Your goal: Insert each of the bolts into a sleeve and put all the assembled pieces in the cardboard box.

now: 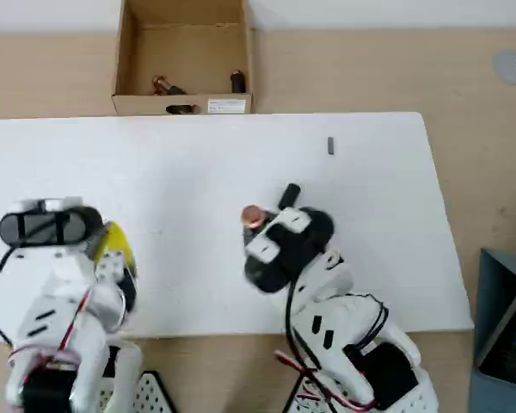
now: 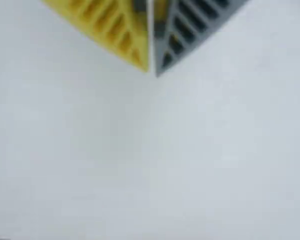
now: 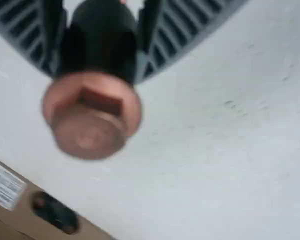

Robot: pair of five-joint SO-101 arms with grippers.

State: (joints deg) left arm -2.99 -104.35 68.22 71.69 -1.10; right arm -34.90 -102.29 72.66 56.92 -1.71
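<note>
Far left, near edge of the white board [image 1: 181, 163]: left arm [image 1: 60, 292], hanging low over bare board. Left jaws pressed together, yellow and grey fingertips [image 2: 140, 55] meeting at a point, nothing between.

Further along, beyond the board's far edge on the wooden desk [image 1: 482, 172]: cardboard box [image 1: 127, 60], open on top, slot in its near wall. Inside, against that near wall, two assembled pieces, one copper-ended [image 1: 161, 85] toward the left, one dark [image 1: 237, 82] in the right corner.

Middle of the board: right arm [image 1: 327, 301]. Right jaws pinching a black sleeve [image 3: 102, 35] from both sides, with the copper head of a bolt [image 3: 90, 117] sticking out of its end, held above the board and pointing toward the box [image 3: 20, 220]. Same copper head [image 1: 252, 215] seen from above at the arm's tip.

Right of that, toward the far edge of the board: small dark piece [image 1: 330, 145], lying alone, well apart from both arms.

Far right: grey disc [image 1: 514, 67] on the desk and a grey-blue bin [image 1: 503, 327] at the edge.
</note>
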